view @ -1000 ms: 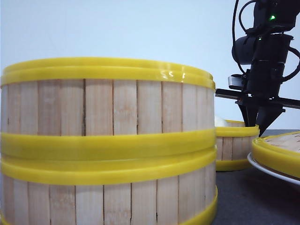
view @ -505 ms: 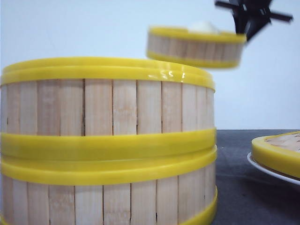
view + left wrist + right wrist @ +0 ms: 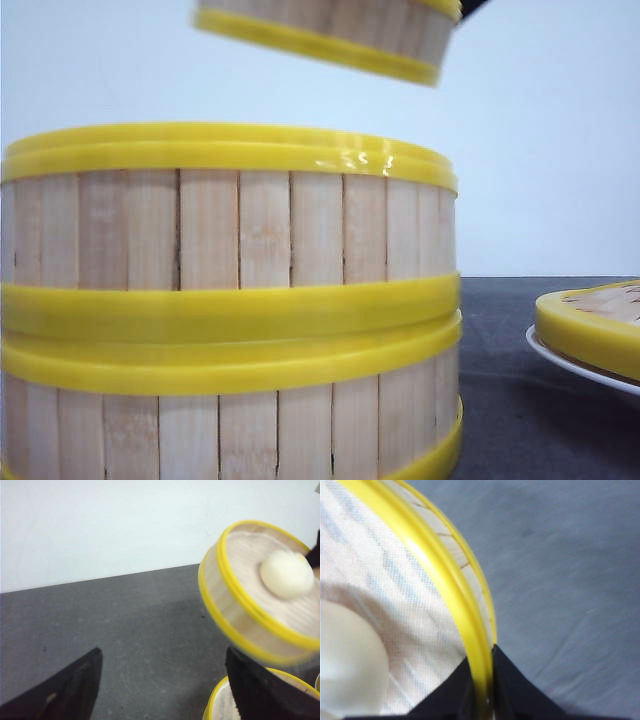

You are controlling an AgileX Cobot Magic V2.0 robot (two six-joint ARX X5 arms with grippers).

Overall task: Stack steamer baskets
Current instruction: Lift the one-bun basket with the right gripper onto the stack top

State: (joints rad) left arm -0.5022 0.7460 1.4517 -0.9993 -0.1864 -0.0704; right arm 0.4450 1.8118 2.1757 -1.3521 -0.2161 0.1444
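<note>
A two-tier stack of steamer baskets (image 3: pixel 230 300) fills the near left of the front view, one pale-slatted drum seated squarely on another, their glossy yellow bands meeting at mid-height. It stands on a dark grey table (image 3: pixel 520 400), with a plain pale wall behind.

Above the stack, cut off by the top edge of the front view, a third basket (image 3: pixel 330 30) hangs in the air, tilted so that its right side sits lower. The left wrist view shows this raised basket (image 3: pixel 260 590) blurred and tipped toward the camera, with a round white bun (image 3: pixel 286 573) lying on the cloth that lines its base.

At the far right of the table, a flat yellow-rimmed lid (image 3: pixel 590 330) rests on a white plate (image 3: pixel 560 362), well apart from the stack.

The right gripper (image 3: pixel 481 680) is pinched on the raised basket's yellow rim (image 3: pixel 445 580), one black finger inside the wall and one outside, the jaws nearly closed around the band. The bun (image 3: pixel 347 665) lies inside, near the grip.

The left gripper (image 3: pixel 160 690) hangs with its black fingers (image 3: pixel 65 690) spread wide and nothing between them, above bare table; the rim of another basket (image 3: pixel 220 700) shows beside one fingertip.
</note>
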